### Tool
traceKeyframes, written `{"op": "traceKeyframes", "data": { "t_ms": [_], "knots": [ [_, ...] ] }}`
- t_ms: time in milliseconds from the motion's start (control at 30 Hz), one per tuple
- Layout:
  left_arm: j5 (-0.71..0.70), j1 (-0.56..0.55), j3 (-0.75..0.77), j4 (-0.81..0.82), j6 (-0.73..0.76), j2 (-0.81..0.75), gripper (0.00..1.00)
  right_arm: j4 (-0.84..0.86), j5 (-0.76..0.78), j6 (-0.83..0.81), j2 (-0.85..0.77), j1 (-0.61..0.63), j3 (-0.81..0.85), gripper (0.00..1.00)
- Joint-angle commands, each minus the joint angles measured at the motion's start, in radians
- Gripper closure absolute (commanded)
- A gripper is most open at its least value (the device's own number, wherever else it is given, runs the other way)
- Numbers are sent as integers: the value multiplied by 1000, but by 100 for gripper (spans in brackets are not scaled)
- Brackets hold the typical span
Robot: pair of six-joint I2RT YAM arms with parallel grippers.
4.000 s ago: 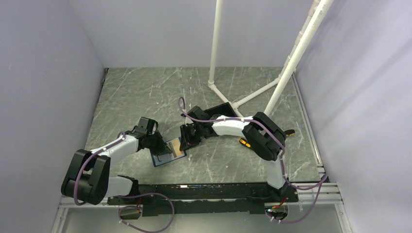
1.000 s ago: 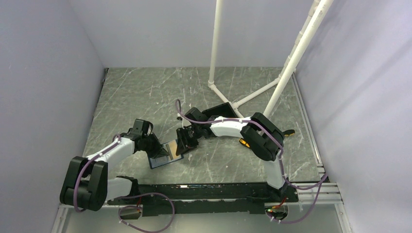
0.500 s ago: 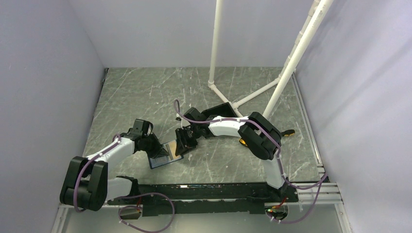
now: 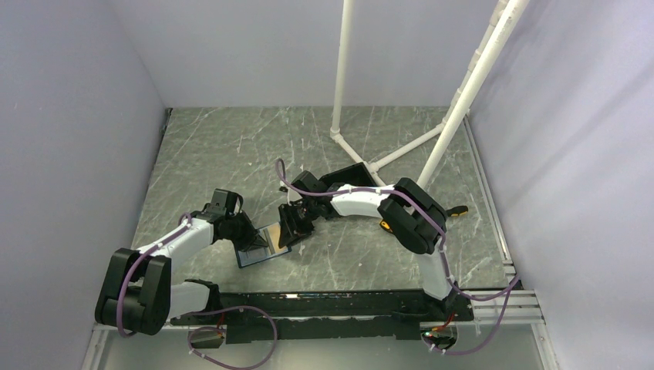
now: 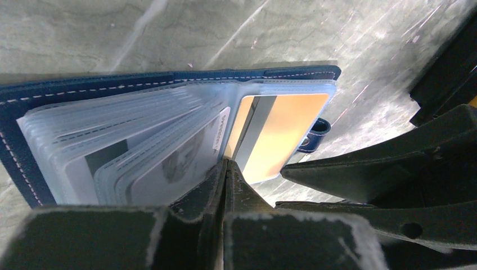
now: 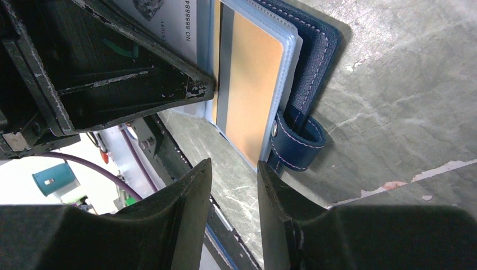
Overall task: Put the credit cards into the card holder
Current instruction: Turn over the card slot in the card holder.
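Note:
The dark-blue card holder [image 4: 258, 254] lies open on the table, its clear sleeves [image 5: 112, 140] fanned out. An orange-gold credit card [image 5: 284, 132] sits inside the right-hand sleeve [image 6: 253, 84]. A whitish printed card [image 5: 180, 163] sits in a sleeve left of the fold. My left gripper [image 5: 226, 163] is shut, its tips pressed on the holder at the fold [image 4: 251, 237]. My right gripper [image 6: 233, 163] stands open with bare table between its fingers. It sits just short of the orange card's edge, beside the blue strap loop [image 6: 298, 143].
A black open box [image 4: 351, 173] stands behind the right arm. An orange-handled screwdriver [image 4: 385, 226] lies partly hidden under that arm. A white pipe frame [image 4: 362, 150] rises at the back. Walls close off the left, right and rear.
Since four seconds ago both grippers and the holder have shifted a little to the left. Over the last second nothing has visibly moved.

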Motion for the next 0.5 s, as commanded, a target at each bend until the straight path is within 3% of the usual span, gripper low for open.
{"op": "traceKeyframes", "data": {
  "t_ms": [0, 467],
  "knots": [
    [-24, 4, -9, -19, 11, -3, 95, 5, 8, -9, -22, 5, 6, 62],
    [-26, 4, -12, -22, 10, -15, 95, 11, 29, -5, -47, 5, -15, 62]
  ]
}}
